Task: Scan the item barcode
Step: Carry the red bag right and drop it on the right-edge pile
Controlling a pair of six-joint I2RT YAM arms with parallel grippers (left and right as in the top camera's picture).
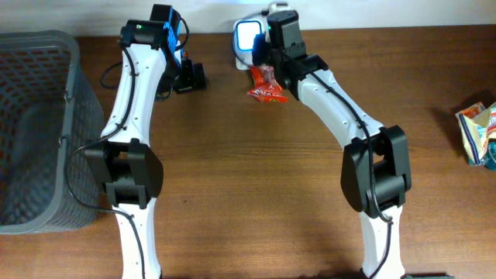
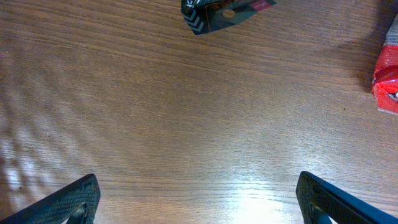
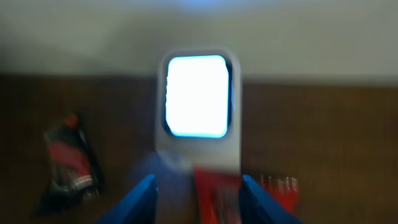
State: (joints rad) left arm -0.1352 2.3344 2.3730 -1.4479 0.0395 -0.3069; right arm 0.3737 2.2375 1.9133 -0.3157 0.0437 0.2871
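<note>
While the right gripper (image 1: pixel 262 60) hangs at the top middle of the overhead frame, right in front of the glowing scanner (image 1: pixel 249 35), the red snack packet (image 1: pixel 267 87) lies on the table (image 1: pixel 248 178) just below it, close by the scanner's base. The right wrist view is pretty blurry, but the blue fingers (image 3: pixel 144 196) stand apart with the packet between them and a gap on one side, so it looks loose rather than pinched. Over at the upper left, the left gripper (image 2: pixel 200 202) is spread wide over bare wood with nothing in it, and a dark packet (image 2: pixel 221 12) sits at the top edge of its view. A grey basket (image 1: pixel 39 132) fills the left edge, and a colourful packet (image 1: pixel 477 133) sits at the far right.
</note>
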